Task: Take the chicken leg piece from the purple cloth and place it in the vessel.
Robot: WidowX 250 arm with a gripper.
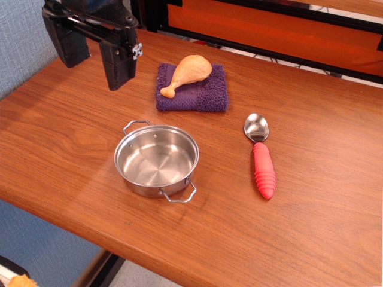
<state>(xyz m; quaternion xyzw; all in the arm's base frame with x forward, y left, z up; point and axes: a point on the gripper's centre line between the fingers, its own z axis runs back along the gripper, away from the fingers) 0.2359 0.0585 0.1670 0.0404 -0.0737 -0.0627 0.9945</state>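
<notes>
The chicken leg piece [187, 73], glossy tan-orange, lies on the purple cloth [200, 92] at the back middle of the table, plump end to the right, bone end pointing front-left. The vessel [157, 159], a shiny steel pot with two wire loop handles, stands empty in front of the cloth. My gripper [96, 60] hangs in the air at the upper left, left of the cloth and well above the table. Its two black fingers are spread apart with nothing between them.
A metal spoon with a red ribbed handle [262, 160] lies right of the pot. The wooden table's front edge [179, 263] runs diagonally across the bottom. An orange and black frame [269, 30] stands behind the table.
</notes>
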